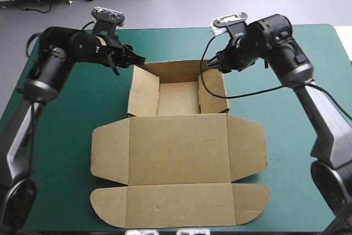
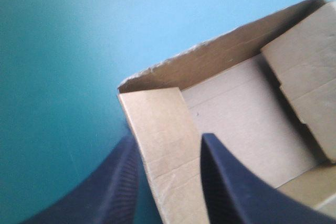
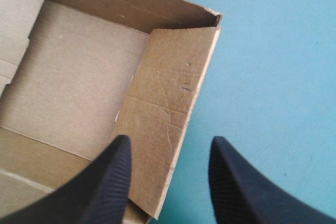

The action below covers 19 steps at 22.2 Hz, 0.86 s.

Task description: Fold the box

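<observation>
The brown box [image 1: 177, 98] lies mid-table as an open tray at the far side, its walls raised. Its lid [image 1: 179, 149] and flaps lie flat toward the near edge. My left gripper [image 1: 137, 59] is at the tray's far left corner. In the left wrist view this gripper [image 2: 168, 139] is open and straddles the left side wall [image 2: 157, 124], one finger outside and one inside. My right gripper [image 1: 215, 65] is at the far right corner. It also stands open [image 3: 170, 140] over the right side wall [image 3: 170, 87], one finger inside the tray and one over the cover.
The teal-green cover [image 1: 66, 130] shows bare on both sides of the box and beyond its far wall [image 1: 170, 69]. The lid's rounded flaps [image 1: 250, 147] reach close to the table's near edge.
</observation>
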Each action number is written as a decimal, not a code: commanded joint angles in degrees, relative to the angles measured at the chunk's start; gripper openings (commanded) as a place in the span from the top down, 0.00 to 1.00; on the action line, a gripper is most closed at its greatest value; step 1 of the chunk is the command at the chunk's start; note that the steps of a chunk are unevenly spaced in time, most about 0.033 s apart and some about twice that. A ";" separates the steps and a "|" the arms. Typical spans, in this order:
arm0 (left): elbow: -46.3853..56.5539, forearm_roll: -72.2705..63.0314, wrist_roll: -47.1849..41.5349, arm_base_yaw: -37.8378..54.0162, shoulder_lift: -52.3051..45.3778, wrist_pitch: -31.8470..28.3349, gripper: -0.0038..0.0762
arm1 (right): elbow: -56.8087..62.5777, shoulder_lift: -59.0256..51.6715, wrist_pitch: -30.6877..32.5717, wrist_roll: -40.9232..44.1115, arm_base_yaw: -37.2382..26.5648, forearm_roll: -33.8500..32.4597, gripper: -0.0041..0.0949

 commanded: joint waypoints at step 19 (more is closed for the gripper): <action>67.97 -8.81 12.58 -0.29 -54.10 -48.55 0.96 | 25.92 -22.75 -24.48 -3.12 1.64 0.56 0.94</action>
